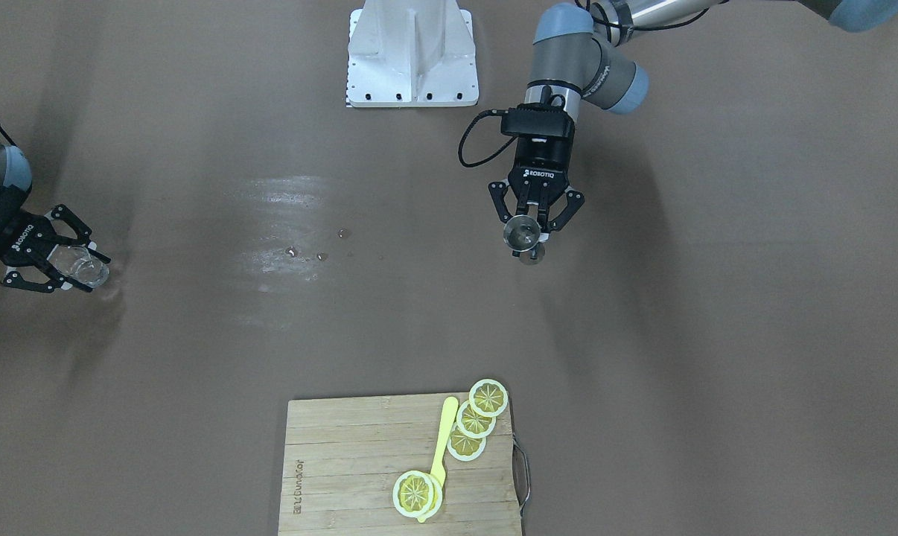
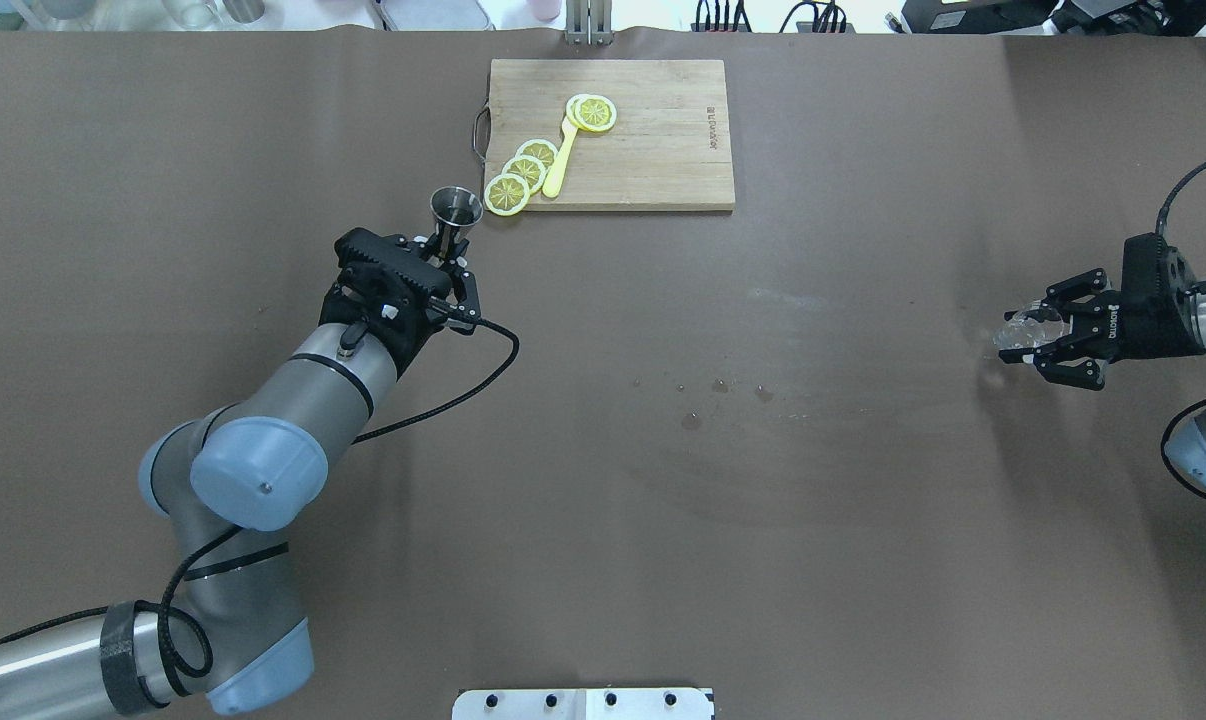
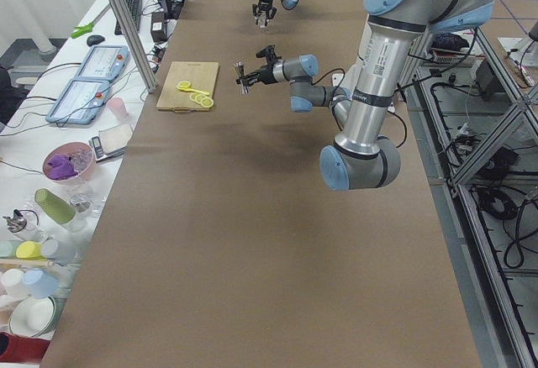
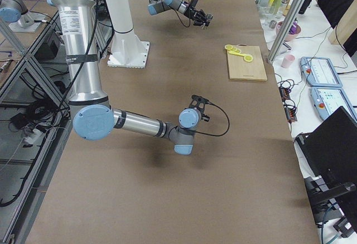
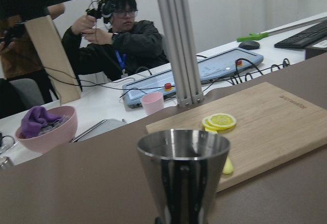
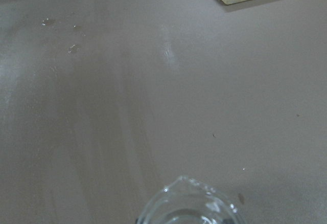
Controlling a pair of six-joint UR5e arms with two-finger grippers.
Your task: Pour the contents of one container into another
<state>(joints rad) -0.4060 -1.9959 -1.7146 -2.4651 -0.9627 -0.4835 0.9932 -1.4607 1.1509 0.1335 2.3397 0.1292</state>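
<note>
Cup [image 1: 520, 232]: your left pincer [image 1: 536, 234] has it, fingers closed on its narrow waist. The steel bowl stands upright, mouth upward, just past the fingertips. Beyond that pincer, further from the robot, lies the board [image 2: 643, 150]. Its nearest corner is close to the cup but not touching it. On the board, lemon slices [image 2: 523, 170] overlap in a row at the end nearest the pincer, with more slices further along. A yellow utensil [image 2: 560, 165] runs between the two groups.

Your right pincer [image 2: 1015, 338] is well apart from the left one, out toward the other end of the table [image 2: 603, 560]. Its fingers are clamped on either side of the glass [image 2: 1028, 328]. The glass is clear and has a pouring lip on the side away from the wrist. It sits low by the table. You probably have it just touching the surface, though no view here shows that clearly.

Between the two pincers, a few drops [image 2: 723, 388] lie on the table, with a pale wet smear beside them.
</note>
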